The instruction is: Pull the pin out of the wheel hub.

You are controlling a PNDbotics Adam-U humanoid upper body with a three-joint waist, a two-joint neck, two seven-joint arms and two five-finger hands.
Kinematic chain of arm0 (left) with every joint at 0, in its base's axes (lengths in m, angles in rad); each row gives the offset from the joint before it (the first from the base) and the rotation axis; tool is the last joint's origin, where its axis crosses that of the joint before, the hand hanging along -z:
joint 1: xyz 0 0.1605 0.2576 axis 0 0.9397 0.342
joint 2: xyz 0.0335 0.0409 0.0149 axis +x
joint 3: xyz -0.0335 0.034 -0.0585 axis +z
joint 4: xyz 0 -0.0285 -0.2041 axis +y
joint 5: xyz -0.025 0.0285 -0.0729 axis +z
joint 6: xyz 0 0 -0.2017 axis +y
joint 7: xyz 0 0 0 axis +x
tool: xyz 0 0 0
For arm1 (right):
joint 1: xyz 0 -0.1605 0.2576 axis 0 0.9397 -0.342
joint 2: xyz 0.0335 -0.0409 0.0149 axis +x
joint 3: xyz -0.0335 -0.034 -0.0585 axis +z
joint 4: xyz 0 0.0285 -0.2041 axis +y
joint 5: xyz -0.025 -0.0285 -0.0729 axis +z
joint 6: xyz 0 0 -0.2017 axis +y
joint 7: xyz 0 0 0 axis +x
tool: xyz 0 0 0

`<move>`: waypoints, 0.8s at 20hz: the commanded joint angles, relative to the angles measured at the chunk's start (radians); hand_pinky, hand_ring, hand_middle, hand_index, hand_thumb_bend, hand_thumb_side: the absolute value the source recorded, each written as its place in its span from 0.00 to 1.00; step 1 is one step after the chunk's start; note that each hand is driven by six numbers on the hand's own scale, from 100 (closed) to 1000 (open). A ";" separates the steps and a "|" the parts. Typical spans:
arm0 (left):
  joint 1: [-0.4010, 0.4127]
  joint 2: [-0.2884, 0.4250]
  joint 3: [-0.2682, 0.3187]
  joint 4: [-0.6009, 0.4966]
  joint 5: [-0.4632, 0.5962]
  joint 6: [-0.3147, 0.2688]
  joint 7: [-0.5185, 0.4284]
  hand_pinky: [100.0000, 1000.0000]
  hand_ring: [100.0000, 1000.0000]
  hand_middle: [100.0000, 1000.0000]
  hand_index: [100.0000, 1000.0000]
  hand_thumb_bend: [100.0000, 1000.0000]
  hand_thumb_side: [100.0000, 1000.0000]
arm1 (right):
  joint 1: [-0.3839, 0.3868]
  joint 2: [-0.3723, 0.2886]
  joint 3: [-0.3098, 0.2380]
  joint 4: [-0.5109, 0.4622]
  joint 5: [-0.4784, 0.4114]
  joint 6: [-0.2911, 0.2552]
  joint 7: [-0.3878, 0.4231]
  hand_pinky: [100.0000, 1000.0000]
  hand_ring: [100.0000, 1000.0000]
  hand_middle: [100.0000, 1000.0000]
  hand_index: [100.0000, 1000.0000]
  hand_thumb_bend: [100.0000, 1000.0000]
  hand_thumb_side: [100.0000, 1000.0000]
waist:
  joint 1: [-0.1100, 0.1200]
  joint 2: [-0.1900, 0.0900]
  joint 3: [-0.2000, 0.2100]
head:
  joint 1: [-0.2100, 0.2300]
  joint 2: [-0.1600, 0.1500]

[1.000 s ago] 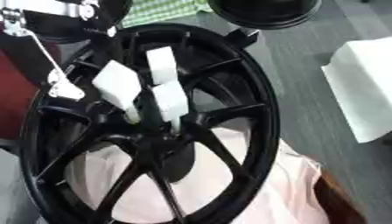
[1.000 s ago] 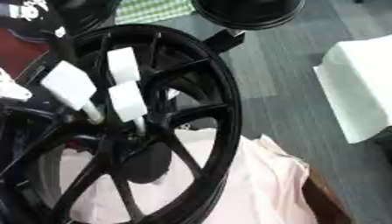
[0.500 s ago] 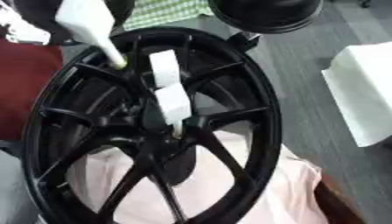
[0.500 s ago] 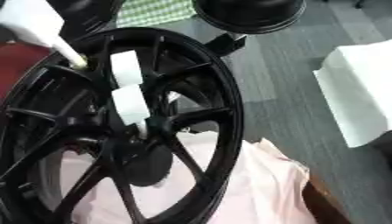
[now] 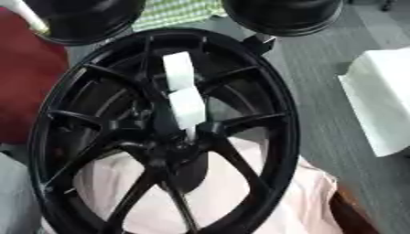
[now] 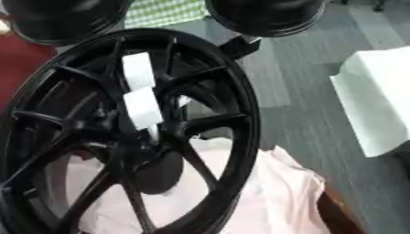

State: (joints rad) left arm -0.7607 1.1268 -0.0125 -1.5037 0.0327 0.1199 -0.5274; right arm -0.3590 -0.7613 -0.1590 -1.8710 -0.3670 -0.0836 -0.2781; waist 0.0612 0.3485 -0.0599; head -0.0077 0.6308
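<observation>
The pin (image 5: 186, 103) is already out of the wheel (image 5: 284, 119); the two white blocks are the heads of two other pins still in it, leaning up and away from the hub (image 5: 172, 153), with a thin lower tip entering the centre between the spokes. The wheel lies tilted on a pink cloth (image 5: 264, 192). Neither of your hands shows in either view, so you cannot tell from here how far open they are. A gripper out of view has hold of the pulled pin. The pale strip at the upper left corner (image 5: 22, 13) is the pin's shaft.

Keep the pulled pin away from the open face of the wheel. Leave the two white blocks where they are.

The wheel rests on soft cloth and could rock, so consider steadying the near rim with your other hand. Keep clear of the two black round things (image 5: 280, 16) beyond the rim as you carry the pin away.
</observation>
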 commanded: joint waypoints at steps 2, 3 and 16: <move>0.081 0.088 0.080 0.040 -0.006 -0.005 0.055 0.63 0.48 0.34 0.33 0.06 0.00 | -0.002 -0.028 -0.018 -0.017 0.005 -0.002 -0.008 0.88 0.71 0.61 0.72 0.00 0.70 | -0.003 -0.014 0.005 | -0.003 -0.003; 0.110 0.094 0.095 0.053 -0.006 -0.005 0.069 0.63 0.48 0.34 0.33 0.06 0.00 | -0.002 -0.028 -0.019 -0.017 0.005 -0.002 -0.009 0.88 0.71 0.61 0.72 0.00 0.70 | -0.003 -0.014 0.006 | -0.003 -0.003; 0.373 0.043 0.171 0.069 -0.074 -0.019 0.148 0.74 0.64 0.57 0.67 0.19 0.00 | -0.008 -0.018 -0.024 -0.026 0.011 -0.004 -0.017 0.88 0.71 0.61 0.72 0.00 0.70 | -0.017 0.000 0.010 | 0.012 -0.009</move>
State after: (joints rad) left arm -0.3829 1.1408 0.1362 -1.4246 -0.0333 0.1008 -0.3824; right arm -0.3549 -0.7606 -0.1698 -1.8772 -0.3583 -0.0877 -0.2916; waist 0.0448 0.3638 -0.0493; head 0.0023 0.6306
